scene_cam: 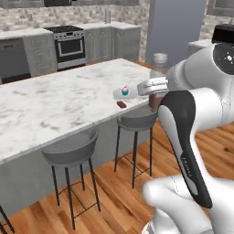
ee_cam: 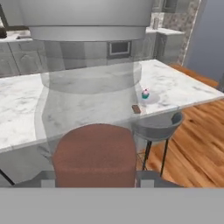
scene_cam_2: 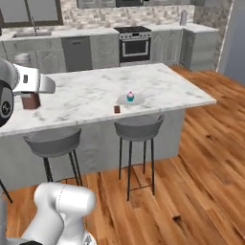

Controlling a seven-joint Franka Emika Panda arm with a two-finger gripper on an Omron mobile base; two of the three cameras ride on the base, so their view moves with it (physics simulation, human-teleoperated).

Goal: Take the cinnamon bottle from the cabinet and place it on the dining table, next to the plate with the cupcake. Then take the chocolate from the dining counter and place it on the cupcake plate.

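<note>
Gripper (scene_cam: 155, 87) clamped narrow on the cinnamon bottle (scene_cam: 158, 82), held upright above the near edge of the dining table (scene_cam: 55, 105), off the marble. Grey cap up top, reddish-brown contents low in the clear body; same bottle (scene_cam_2: 30, 95) at 9 o'clock in the right base view, looming huge and see-through (ee_cam: 94, 153) in the hand view.

On the slab, plate (scene_cam_2: 130, 100) with the cupcake (scene_cam_2: 130, 96) sitting on it, teal wrapper, pink frosting. Chocolate (scene_cam_2: 116, 109) flat on the marble just beside the plate, at its 7 o'clock in the right base view, close to the near table edge. From the held bottle, plate and cupcake (scene_cam: 124, 90) lying at 9 o'clock in the left base view, near but apart.

Two grey stools (scene_cam_2: 139, 129) tucked under the near edge, wood floor (scene_cam_2: 201, 158) below. Oven (scene_cam_2: 134, 45) against the far wall at 12 o'clock.
</note>
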